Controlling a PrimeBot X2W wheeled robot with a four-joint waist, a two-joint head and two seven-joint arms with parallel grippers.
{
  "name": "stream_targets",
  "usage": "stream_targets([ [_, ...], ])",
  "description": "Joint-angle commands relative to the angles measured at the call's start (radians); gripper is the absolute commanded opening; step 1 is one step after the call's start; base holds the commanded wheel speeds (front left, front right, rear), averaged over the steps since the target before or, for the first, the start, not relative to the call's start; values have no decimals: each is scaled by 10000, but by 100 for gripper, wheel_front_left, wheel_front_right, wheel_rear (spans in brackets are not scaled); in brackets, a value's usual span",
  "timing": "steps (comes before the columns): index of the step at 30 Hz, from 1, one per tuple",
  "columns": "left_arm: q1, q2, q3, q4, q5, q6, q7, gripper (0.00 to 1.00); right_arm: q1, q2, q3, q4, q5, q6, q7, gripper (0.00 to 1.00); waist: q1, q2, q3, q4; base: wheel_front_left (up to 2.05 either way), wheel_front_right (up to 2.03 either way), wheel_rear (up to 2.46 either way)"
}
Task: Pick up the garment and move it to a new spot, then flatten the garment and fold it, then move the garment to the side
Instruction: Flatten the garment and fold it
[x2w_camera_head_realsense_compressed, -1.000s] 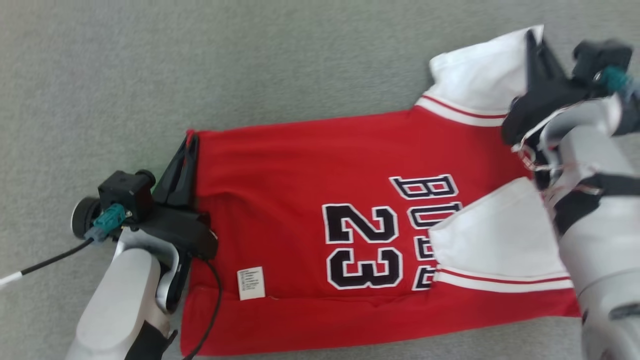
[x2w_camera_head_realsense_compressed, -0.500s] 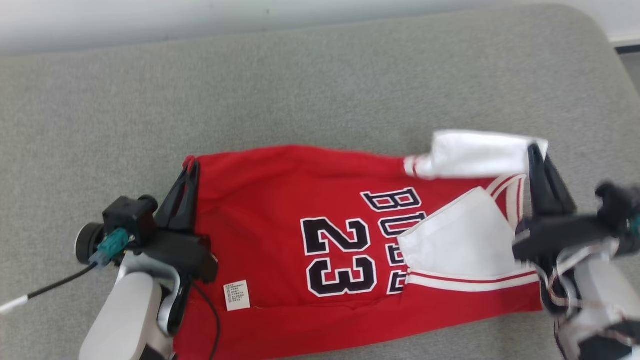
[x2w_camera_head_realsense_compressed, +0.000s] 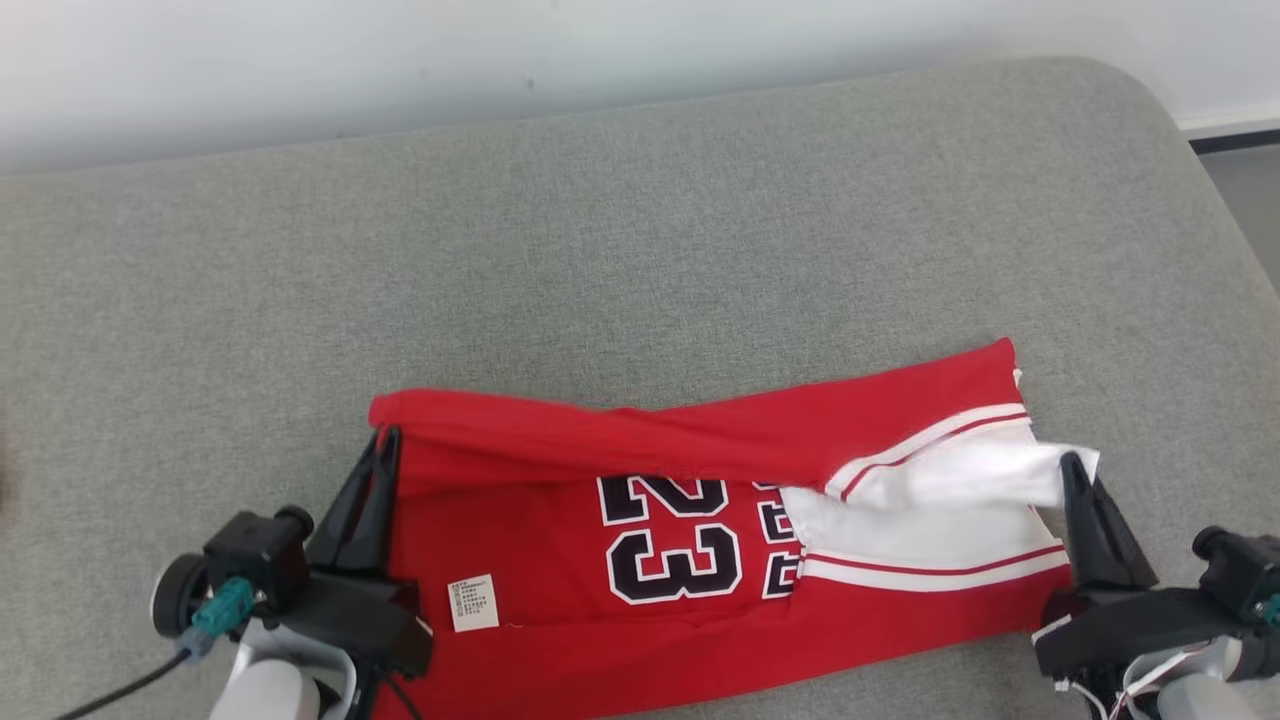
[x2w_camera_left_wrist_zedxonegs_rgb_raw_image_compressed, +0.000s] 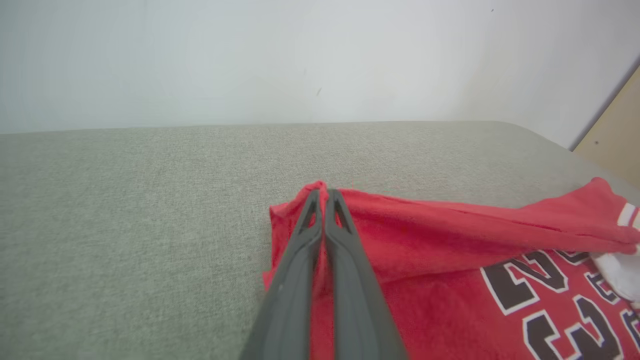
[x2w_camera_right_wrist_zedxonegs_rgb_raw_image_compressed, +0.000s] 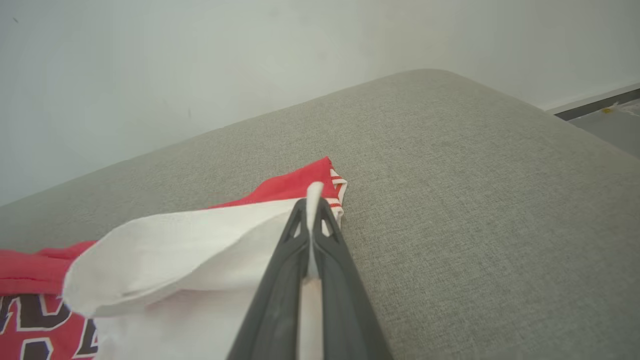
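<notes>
Garment lies on the grey cushion, toward the cushion's near edge and well short of its far edge. The left gripper is clenched on a red hem corner toward the cushion's left end. The right gripper is clenched on the tip of a white sleeve toward the cushion's right end. Both pinches hold it by its left and right ends, and a long red band rolls over toward the cushion's near edge. I judge they grip there to draw the far half over the near half, a fold partway made. It is a red jersey with white sleeves trimmed in red stripes. A black 23 outlined in white is half hidden under the rolled band. A small white label shows nearer the cushion's left end.
</notes>
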Motion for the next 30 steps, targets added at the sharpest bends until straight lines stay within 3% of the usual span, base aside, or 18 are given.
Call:
stream_targets([
  [1,184,-27,0,-36,26,18,-36,0,100,39,-27,-2,-72,-16,-12,0,2,1,-44,0,0,0,0],
  [17,2076,-962,593,-298,125,19,-36,0,101,73,34,1461,-798,-16,100,0,2,1,-659,71,0,0,0],
  [18,2069,-957,623,-255,163,21,-36,22,86,69,86,1551,-817,-16,143,48,2,1,-710,93,0,0,0],
  [19,2073,-975,685,-173,133,21,-36,95,68,92,81,1598,-748,-16,128,100,2,1,-779,123,0,0,0],
  [20,2092,-1011,732,-121,120,21,-36,100,71,105,87,1625,-666,-16,114,100,2,1,-833,141,0,0,0],
  [30,2737,-1206,1430,-435,638,19,-36,100,385,-363,-22,1418,-341,-16,151,100,2,1,-1578,451,0,0,0],
])
